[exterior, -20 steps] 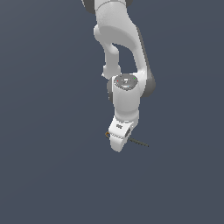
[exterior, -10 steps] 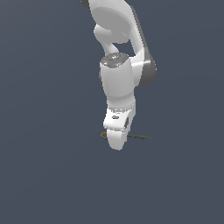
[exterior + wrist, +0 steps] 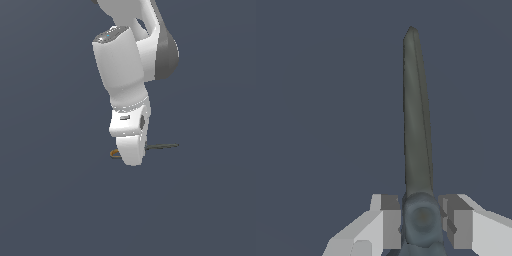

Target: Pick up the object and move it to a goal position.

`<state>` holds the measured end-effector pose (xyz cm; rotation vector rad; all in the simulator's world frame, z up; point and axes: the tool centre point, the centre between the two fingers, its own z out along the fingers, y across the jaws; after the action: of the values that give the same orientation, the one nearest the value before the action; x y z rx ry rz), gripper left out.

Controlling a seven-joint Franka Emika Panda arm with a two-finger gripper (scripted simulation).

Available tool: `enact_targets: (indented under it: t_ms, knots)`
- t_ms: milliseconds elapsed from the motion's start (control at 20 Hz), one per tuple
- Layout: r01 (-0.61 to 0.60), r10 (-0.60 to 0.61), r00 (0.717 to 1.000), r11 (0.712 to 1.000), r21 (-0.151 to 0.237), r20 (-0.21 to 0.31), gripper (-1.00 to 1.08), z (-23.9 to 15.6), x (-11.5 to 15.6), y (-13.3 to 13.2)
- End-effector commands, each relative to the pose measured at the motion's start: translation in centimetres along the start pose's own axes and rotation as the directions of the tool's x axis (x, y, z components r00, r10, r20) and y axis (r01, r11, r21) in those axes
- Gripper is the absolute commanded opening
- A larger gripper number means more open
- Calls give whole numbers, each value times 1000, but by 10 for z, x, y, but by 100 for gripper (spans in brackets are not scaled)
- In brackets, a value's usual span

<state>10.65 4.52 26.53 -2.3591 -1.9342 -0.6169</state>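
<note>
I am seeing, on the wrist view, my gripper (image 3: 421, 220) closing both fingers (image 3: 390, 222) against the pivot of the scissors (image 3: 417, 125), pinching it, with the dark blades running straight out ahead. On the exterior view the gripper (image 3: 132, 156) is covering the middle of the scissors (image 3: 162, 146); an orange handle is peeking out toward that view's left, blades toward its right.

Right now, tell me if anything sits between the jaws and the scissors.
Nothing visible does. The gripper has its jaws on either side of the scissors at the pivot, with the blades sticking out ahead. No goal marker shows.
</note>
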Motion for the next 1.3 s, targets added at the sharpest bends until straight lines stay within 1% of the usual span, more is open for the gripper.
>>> enact_targets:
  t_ms: [0,250,650,1000,1250]
  knots:
    - [43,-43,999,999,-9,-28,-100,-17,4,8]
    - [126,-128,988,992,-29,-83,-100,-52,10,23]
    - [237,-244,957,970,-61,-156,-100,-100,18,43]
    - [292,-302,934,953,-80,-192,-100,-126,21,53]
    - [302,-313,928,950,-83,-199,-100,-131,21,55]
